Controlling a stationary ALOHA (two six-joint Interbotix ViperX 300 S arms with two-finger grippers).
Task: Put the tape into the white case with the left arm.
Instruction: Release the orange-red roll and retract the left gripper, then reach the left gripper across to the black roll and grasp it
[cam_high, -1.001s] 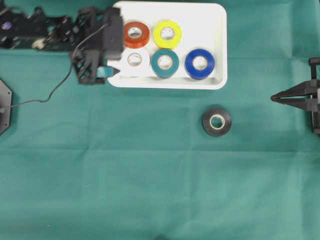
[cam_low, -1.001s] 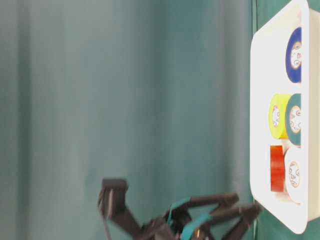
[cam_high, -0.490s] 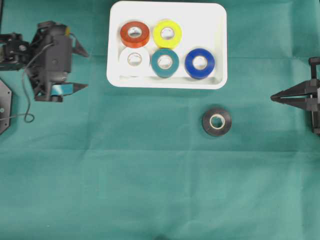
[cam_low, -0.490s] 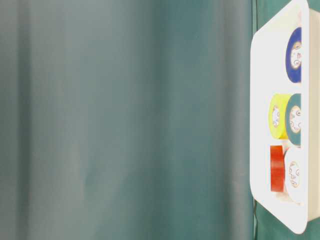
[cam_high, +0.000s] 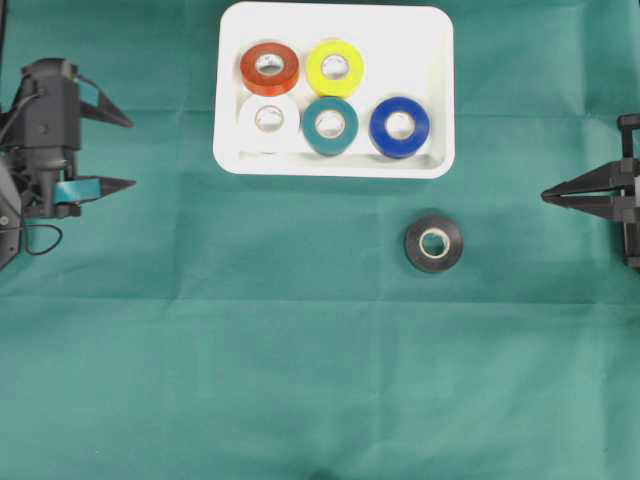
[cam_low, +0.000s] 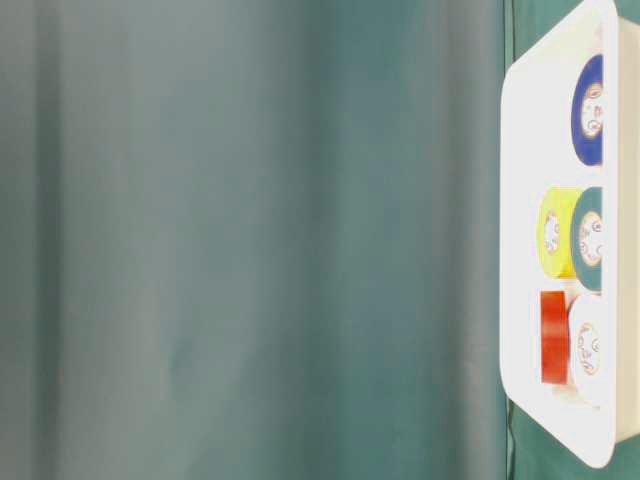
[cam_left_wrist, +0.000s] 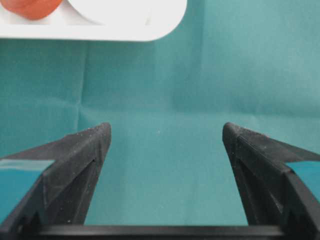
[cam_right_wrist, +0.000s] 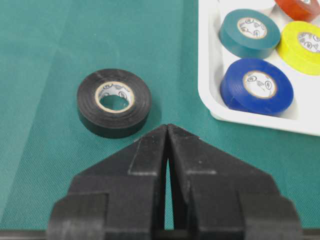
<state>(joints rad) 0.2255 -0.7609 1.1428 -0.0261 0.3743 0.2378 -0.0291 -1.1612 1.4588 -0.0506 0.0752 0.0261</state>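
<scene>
A black tape (cam_high: 434, 243) lies flat on the green cloth just below the white case (cam_high: 432, 50), toward its right end. The case holds several rolls: red (cam_high: 270, 68), yellow (cam_high: 335, 67), white (cam_high: 268, 119), teal (cam_high: 330, 125) and blue (cam_high: 400, 127). My left gripper (cam_high: 131, 152) is far left of the case, open and empty, its teal-banded fingers pointing right. In the left wrist view the left gripper (cam_left_wrist: 166, 129) frames bare cloth, with the case's corner (cam_left_wrist: 125, 32) above. My right gripper (cam_high: 545, 196) is at the right edge, shut and empty. The black tape (cam_right_wrist: 114, 102) sits just beyond the right gripper (cam_right_wrist: 167, 127).
Green cloth covers the whole table. A loose black cable (cam_high: 40, 240) loops beside the left arm at the left edge. The table-level view shows only the case (cam_low: 520, 200) with its rolls and a green backdrop.
My left arm has pulled back from the case's left edge to the far left, still open and empty. It has left the table-level view. The right arm and the rolls have not moved.
</scene>
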